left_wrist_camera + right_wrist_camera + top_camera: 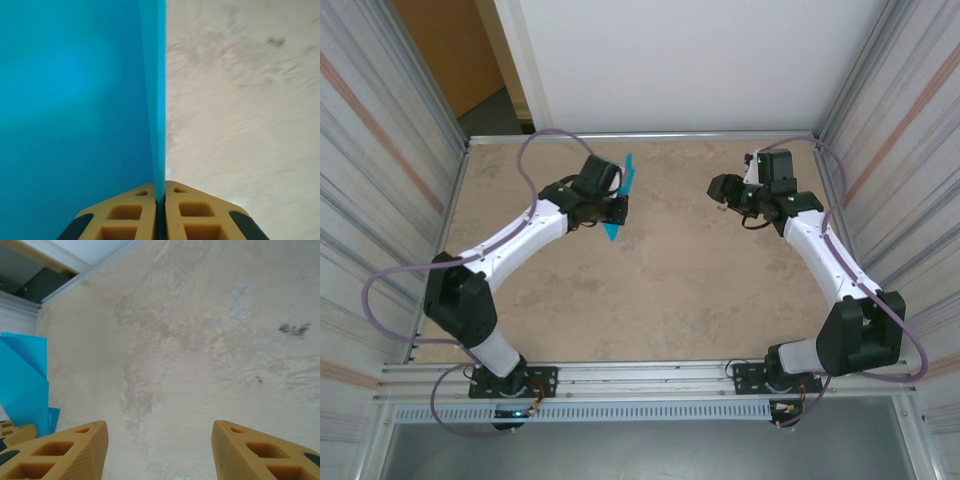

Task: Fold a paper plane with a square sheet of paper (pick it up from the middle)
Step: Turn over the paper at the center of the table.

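Paper plane point(627, 180) in left gripper point(618, 211)

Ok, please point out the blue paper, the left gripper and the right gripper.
blue paper point(75, 100), left wrist view, its broad flat face.
left gripper point(160, 192), left wrist view, between the fingertips shut on the paper.
right gripper point(159, 432), right wrist view, the gap between its open fingertips.

The left arm point(520, 235) reaches forward and inward, bent at the elbow; the left gripper point(617, 212) has its jaws pressed together on the folded paper point(623, 185); the right arm point(820, 245) bends inward too; the right gripper point(720, 188) has its jaws apart, holding nothing.
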`<state>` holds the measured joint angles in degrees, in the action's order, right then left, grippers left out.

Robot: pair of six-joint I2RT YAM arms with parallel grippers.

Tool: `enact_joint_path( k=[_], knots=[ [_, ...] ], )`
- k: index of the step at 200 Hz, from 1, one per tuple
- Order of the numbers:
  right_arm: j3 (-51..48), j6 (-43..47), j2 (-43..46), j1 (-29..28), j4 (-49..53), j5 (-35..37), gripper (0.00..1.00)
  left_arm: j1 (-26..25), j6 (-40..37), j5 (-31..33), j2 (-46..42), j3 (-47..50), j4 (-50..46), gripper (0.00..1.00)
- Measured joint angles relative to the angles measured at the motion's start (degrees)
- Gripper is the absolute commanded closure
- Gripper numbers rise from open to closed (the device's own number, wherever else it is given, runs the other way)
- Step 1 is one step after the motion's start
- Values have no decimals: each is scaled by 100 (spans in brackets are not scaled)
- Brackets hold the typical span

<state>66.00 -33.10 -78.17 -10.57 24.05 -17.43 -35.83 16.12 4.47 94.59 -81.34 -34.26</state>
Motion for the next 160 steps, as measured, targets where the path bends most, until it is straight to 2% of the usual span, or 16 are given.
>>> enact_joint_path(
  k=[32,87,127,160],
  knots=[
    [-188,85,111,59,92,280,44,-442,-551,1473,802,-444,-616,89],
    [-520,79,111,332,267,393,44,-863,-994,2962,2264,-813,-1097,90],
    [-570,79,105,385,289,358,44,-1032,-1036,3475,2988,-1113,-1165,88],
    [-570,79,42,385,302,247,43,-1121,-992,3506,3292,-1224,-1244,79]
  ],
)
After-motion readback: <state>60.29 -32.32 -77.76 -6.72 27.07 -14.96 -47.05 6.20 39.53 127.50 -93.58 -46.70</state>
